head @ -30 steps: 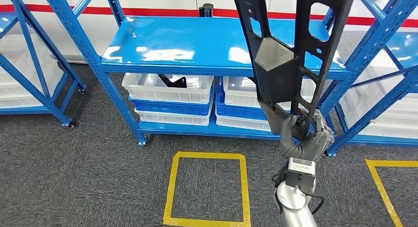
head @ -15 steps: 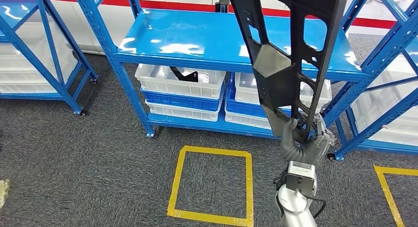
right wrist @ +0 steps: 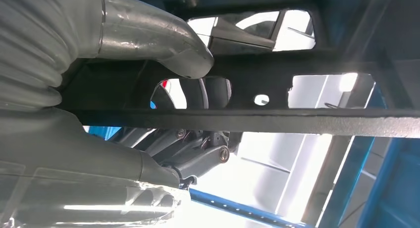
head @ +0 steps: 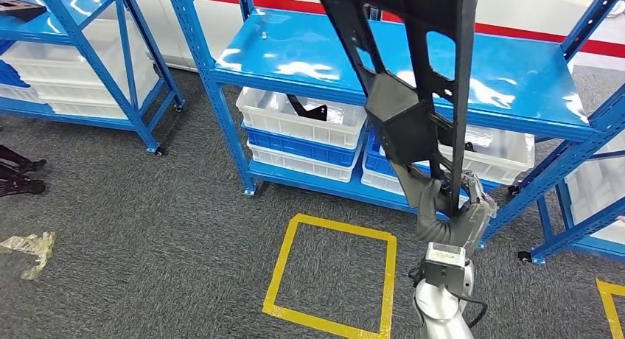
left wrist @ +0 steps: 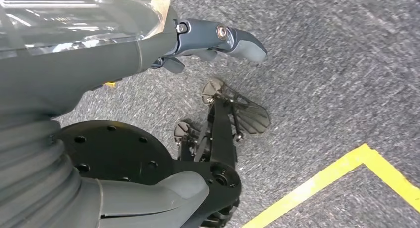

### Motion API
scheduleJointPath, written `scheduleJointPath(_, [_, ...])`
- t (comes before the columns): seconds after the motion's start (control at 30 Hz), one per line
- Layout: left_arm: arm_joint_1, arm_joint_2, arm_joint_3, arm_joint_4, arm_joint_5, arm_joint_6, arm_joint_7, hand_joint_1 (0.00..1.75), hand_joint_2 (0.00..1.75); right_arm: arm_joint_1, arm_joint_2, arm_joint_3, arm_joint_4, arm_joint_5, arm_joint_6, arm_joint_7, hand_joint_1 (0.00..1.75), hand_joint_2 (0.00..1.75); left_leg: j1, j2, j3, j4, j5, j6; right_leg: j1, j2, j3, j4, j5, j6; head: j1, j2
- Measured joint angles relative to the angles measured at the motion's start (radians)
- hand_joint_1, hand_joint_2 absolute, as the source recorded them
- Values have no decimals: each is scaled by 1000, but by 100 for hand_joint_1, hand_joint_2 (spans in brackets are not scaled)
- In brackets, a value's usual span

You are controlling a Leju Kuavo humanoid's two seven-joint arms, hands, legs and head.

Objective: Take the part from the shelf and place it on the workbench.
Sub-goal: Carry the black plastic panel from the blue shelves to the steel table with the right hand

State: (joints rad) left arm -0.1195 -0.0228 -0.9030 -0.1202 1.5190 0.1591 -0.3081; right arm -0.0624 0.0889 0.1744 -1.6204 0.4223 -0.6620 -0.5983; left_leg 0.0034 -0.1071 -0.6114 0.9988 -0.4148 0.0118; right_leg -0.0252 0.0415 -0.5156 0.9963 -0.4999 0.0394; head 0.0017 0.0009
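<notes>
My right hand (head: 451, 210) gripped the black part (head: 413, 96) by its lower end, its long axis rising upright before the blue shelf (head: 472, 81). My left hand (left wrist: 218, 37) hung low over the carpet, holding nothing, fingers loosely curled as far as I could tell. I judged the carry rested on the right arm alone.

whole view swung left; shelf (head: 413, 66) now further right, more floor (head: 147, 236)

Bright, even overhead light. White glare patches lie on the blue shelf top (head: 413, 59), and shadows on the carpet (head: 147, 228) are soft. In the right wrist view the background behind the black part (right wrist: 277, 119) is blown out white, and the near cover is blurred.
</notes>
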Motion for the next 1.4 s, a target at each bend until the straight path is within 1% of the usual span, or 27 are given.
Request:
scheduleJointPath(0.07, [1,1,-2,3,0,0,0,0,175,-1,4,0,-2,0,0,0,175,175,0,41,-25,51,-34,-10,-5,-22,-2,-2,6,-15,-4,0])
scheduleJointPath(0.13, [-1,1,-4,4,0,0,-1,0,175,0,6,-1,-3,0,0,0,175,175,2,88,-83,180,-103,-19,-2,-47,-4,-2,6,-22,-8,0])
scheduleJointPath(0.17, [-1,1,-5,4,0,-1,-1,0,175,1,5,-1,-3,0,0,0,175,175,5,96,-113,246,-130,-23,0,-60,-5,-2,6,-23,-8,0])
scheduleJointPath(0.2, [-1,1,-6,4,0,-1,-1,0,175,1,5,-2,-3,0,0,0,175,175,7,99,-131,288,-143,-25,2,-74,-6,-1,6,-23,-8,0])
scheduleJointPath(0.23, [-1,1,-8,4,-1,-1,-1,0,175,1,5,-2,-3,0,0,0,175,175,8,102,-129,290,-135,-26,2,-87,-6,-1,6,-23,-8,0])
scheduleJointPath(0.27, [-1,1,-9,4,-1,-1,-1,0,175,1,6,-2,-3,0,0,0,175,175,9,108,-106,249,-111,-26,3,-99,-5,-1,5,-23,-8,0])
scheduleJointPath(0.33, [-2,2,-11,5,-1,0,-1,0,175,1,7,-2,-4,1,1,0,175,175,6,142,-25,104,-52,-21,6,-120,-3,-1,3,-22,-8,0])
scheduleJointPath(0.4, [-5,2,-12,5,-1,2,-5,0,175,0,8,-2,-5,4,2,1,175,175,-1,167,19,16,-30,-9,14,-137,-4,0,0,-17,-7,0])
scheduleJointPath(0.5, [-6,-2,-13,6,4,18,-15,0,175,0,11,-1,-8,19,10,8,175,175,-7,142,14,5,-26,12,17,-154,-6,0,-3,-3,-5,0])
scheduleJointPath(0.57, [-8,-11,-14,8,13,34,-18,0,175,-1,13,0,-10,34,16,21,175,175,-3,122,15,-3,-17,28,14,-116,-23,39,-29,2,-5,0])
scheduleJointPath(0.63, [-12,-27,-14,9,24,45,-21,0,175,0,12,0,-9,43,18,31,175,175,-2,101,12,-5,-11,38,12,-64,-80,160,-85,-5,-4,0])
scheduleJointPath(0.7, [-14,-42,-14,9,33,49,-25,0,175,1,10,0,-4,45,17,33,175,175,-2,74,7,-5,-8,42,12,-47,-141,286,-126,-5,-4,0])
scheduleJointPath(0.73, [-14,-48,-14,9,37,50,-26,0,175,1,8,0,-1,44,17,33,175,175,-2,59,6,-4,-7,41,12,-45,-150,301,-124,0,-4,0])
scheduleJointPath(0.77, [-14,-51,-14,9,40,50,-26,0,175,1,7,1,1,44,17,34,175,175,-1,44,6,-3,-5,40,11,-43,-136,271,-105,8,-4,0])
scheduleJointPath(0.8, [-14,-54,-14,9,42,50,-26,0,175,0,7,1,2,44,16,34,175,175,0,30,6,-2,-4,38,9,-36,-105,206,-75,17,-4,0])
scheduleJointPath(0.83, [-14,-55,-14,10,44,50,-26,0,175,0,6,1,2,43,16,34,175,175,0,16,4,2,-4,34,4,-13,-69,129,-47,25,-4,0])
scheduleJointPath(0.87, [-14,-55,-14,10,44,50,-26,0,175,0,6,1,3,41,15,34,175,175,-1,3,0,7,-4,30,0,5,-42,68,-25,26,-4,0])
scheduleJointPath(0.93, [-14,-55,-16,10,44,51,-30,0,175,1,5,1,3,30,14,29,175,175,-3,-16,-11,12,-1,18,-1,27,-19,17,-9,16,-5,0])
scheduleJointPath(1.0, [-14,-51,-21,10,45,55,-35,0,175,1,6,0,3,14,14,20,175,175,0,-26,-19,11,5,6,2,6,-19,17,-2,-1,-6,0])
scheduleJointPath(1.07, [-16,-48,-25,11,48,58,-35,0,175,-1,8,1,3,7,13,13,175,175,-1,15,-34,38,-13,-5,-3,-14,-19,15,3,-15,-9,0])
scheduleJointPath(1.13, [-20,-47,-28,11,50,60,-36,0,175,-1,9,0,3,4,14,9,175,175,-1,78,-84,146,-74,-13,-1,-38,-19,15,4,-25,-15,0])
scheduleJointPath(1.2, [-22,-46,-29,11,52,60,-37,0,175,-1,9,0,5,2,15,6,175,175,4,99,-143,270,-129,-19,4,-62,-20,15,3,-29,-17,0])
scheduleJointPath(1.23, [-21,-46,-29,11,52,59,-37,0,175,-1,9,0,6,2,15,5,175,175,5,100,-159,304,-138,-21,5,-73,-20,15,2,-29,-17,0])
scheduleJointPath(1.27, [-21,-46,-29,11,52,58,-37,0,175,-1,9,0,7,2,16,5,175,175,6,101,-161,309,-133,-21,5,-84,-20,15,1,-30,-17,0])
scheduleJointPath(1.3, [-20,-46,-30,11,52,57,-37,0,175,-2,9,0,8,1,16,4,175,175,6,104,-145,281,-114,-20,6,-95,-20,15,1,-30,-17,0])
scheduleJointPath(1.33, [-20,-45,-32,11,53,56,-37,0,175,-3,9,0,8,0,16,4,175,175,6,111,-116,228,-86,-17,6,-106,-19,15,0,-31,-17,0])
scheduleJointPath(1.4, [-21,-44,-36,11,53,55,-37,0,175,-6,9,0,9,-2,16,3,175,175,0,149,-39,90,-36,-5,12,-126,-17,15,-3,-28,-17,0])
